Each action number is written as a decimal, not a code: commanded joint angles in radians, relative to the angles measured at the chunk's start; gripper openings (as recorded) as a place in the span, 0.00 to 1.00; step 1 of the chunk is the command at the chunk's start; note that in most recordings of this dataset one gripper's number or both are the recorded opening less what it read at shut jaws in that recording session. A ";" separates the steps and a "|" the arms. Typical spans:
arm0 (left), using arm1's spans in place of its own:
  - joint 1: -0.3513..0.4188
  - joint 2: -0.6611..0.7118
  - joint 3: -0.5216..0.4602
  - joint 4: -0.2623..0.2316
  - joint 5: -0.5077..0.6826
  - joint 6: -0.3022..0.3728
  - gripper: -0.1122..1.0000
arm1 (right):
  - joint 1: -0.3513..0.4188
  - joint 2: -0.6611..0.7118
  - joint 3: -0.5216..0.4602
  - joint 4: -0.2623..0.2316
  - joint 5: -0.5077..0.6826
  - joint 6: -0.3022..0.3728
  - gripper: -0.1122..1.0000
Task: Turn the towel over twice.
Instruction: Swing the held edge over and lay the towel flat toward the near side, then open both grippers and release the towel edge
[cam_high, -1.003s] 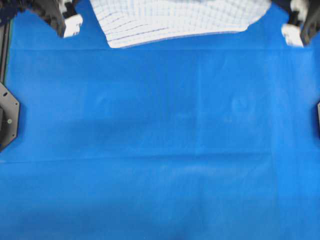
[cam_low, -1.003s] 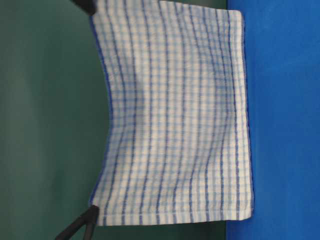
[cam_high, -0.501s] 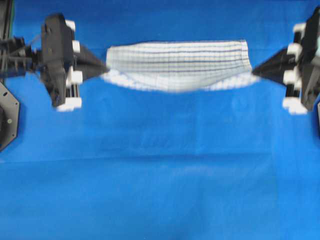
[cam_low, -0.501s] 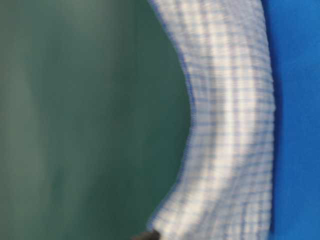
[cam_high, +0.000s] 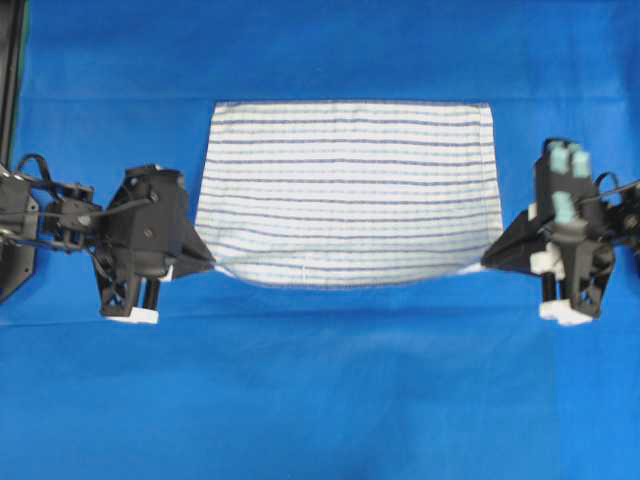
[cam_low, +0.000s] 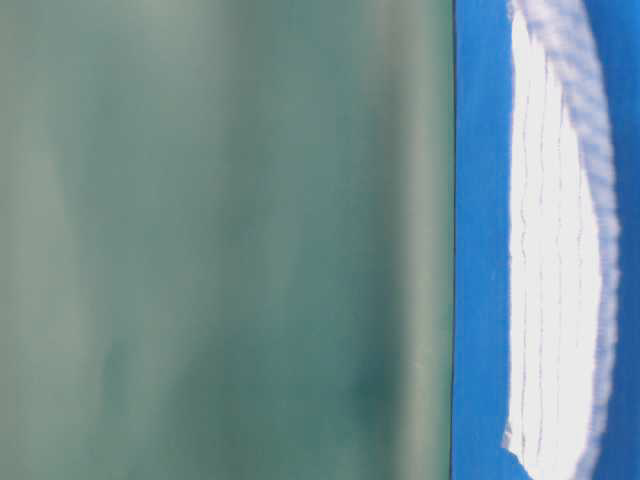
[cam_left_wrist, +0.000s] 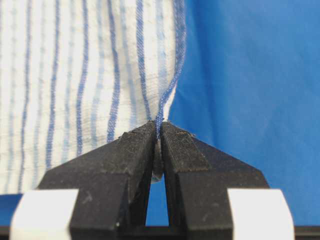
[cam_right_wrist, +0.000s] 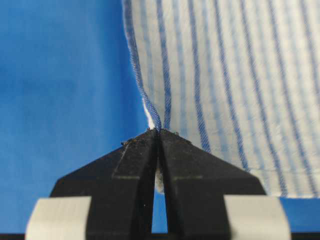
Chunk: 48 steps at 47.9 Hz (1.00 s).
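The towel (cam_high: 345, 190), white with thin blue stripes, lies spread across the middle of the blue tablecloth (cam_high: 320, 400); its near edge sags between the two grippers. At the towel's near left corner my left gripper (cam_high: 207, 262) is shut on the cloth. The left wrist view has that gripper (cam_left_wrist: 158, 129) pinching the blue hem, with the towel (cam_left_wrist: 85, 75) stretching away. My right gripper (cam_high: 489, 262) is shut on the near right corner. From the right wrist, the gripper (cam_right_wrist: 158, 132) clamps the hem of the towel (cam_right_wrist: 235, 75). At table level the towel (cam_low: 555, 270) lies low and blurred.
The blue tablecloth covers the whole table. A black arm base (cam_high: 15, 250) sits at the left edge. A green wall (cam_low: 220, 240) stands behind the table.
Both grippers have swung the towel from hanging at the far edge toward the near side and lowered it; its near edge is still held up above the cloth.
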 joint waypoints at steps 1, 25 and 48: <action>-0.015 0.037 -0.009 -0.002 -0.018 -0.011 0.13 | 0.015 0.031 -0.017 0.003 -0.009 0.017 0.14; -0.018 0.184 -0.006 -0.002 -0.054 -0.029 0.13 | 0.018 0.272 -0.018 0.005 -0.080 0.038 0.14; -0.018 0.178 -0.011 -0.002 -0.049 -0.025 0.73 | 0.018 0.261 -0.040 -0.002 -0.083 0.037 0.67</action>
